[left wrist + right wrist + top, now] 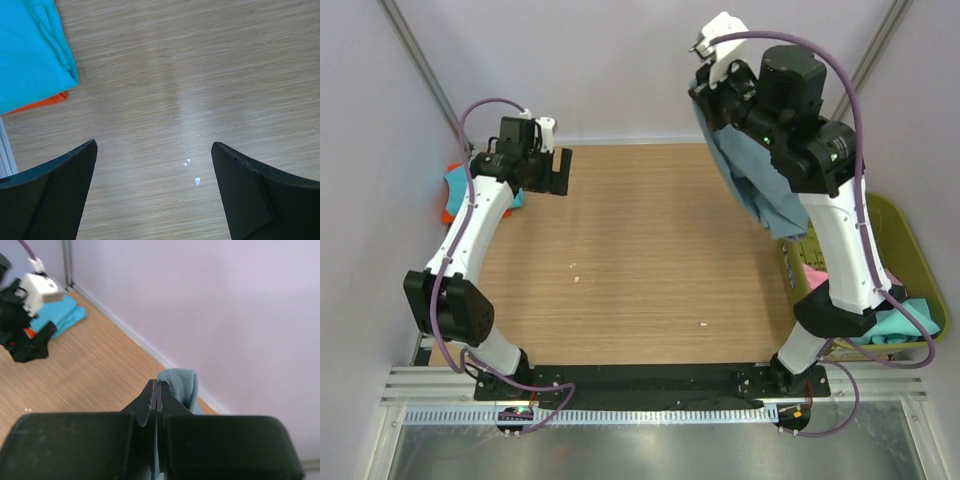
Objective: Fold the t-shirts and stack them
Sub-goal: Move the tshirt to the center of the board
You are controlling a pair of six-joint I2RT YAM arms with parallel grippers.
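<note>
Aloft, R tool (157,389) clamps blue-grey shirt (761,182) — L tool (153,150) spread wide above table (650,262).

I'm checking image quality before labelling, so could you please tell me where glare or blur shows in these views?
Left wrist view: a pale glare streak runs down the table, otherwise sharp. Right wrist view: the shut jaws close to the lens are blurred, and the blue-grey shirt pinched between them looks soft. Top view: even light, only faint shadows, no blur.
</note>
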